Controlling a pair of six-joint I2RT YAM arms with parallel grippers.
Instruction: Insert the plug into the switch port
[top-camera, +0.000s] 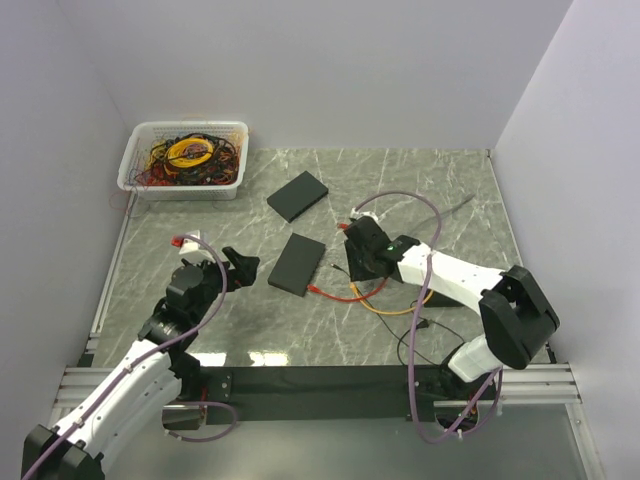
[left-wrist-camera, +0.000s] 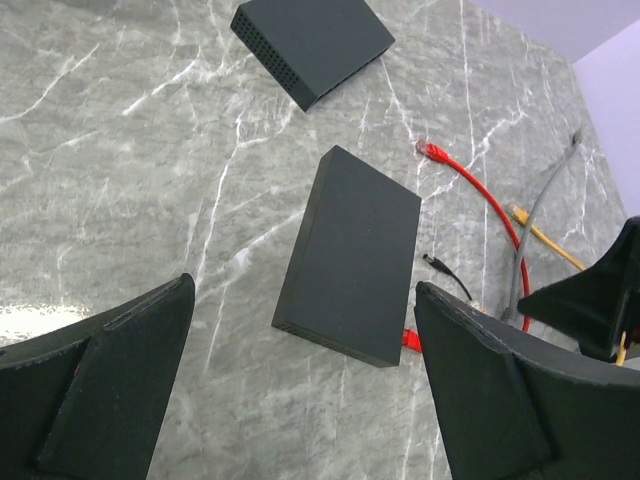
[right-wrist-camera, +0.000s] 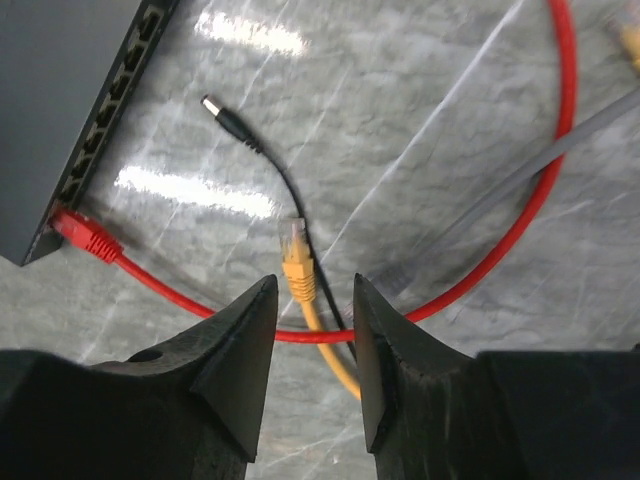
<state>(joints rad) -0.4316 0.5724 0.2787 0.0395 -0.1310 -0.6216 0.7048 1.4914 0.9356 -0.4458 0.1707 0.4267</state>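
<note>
red plug (right-wrist-camera: 85, 235) sits in the switch's (right-wrist-camera: 60, 90) end port
right gripper (right-wrist-camera: 314, 284) jaws slightly apart near yellow plug (right-wrist-camera: 298, 272); left gripper (left-wrist-camera: 303, 288) wide apart

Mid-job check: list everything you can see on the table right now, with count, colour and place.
basket: one, white, back left corner of the table
loose cables: a tangle, yellow, red and black, inside the basket
switches: two, black; far switch mid-table, near switch in front of it
red cable: one, plugged into an end port of the near switch, looping right
yellow cable: one, plug free on the table, right of the near switch
black power lead: one, barrel plug free
grey cable: one, right of centre
left gripper: black, open, left of the near switch
right gripper: black, open, over the yellow plug
</note>
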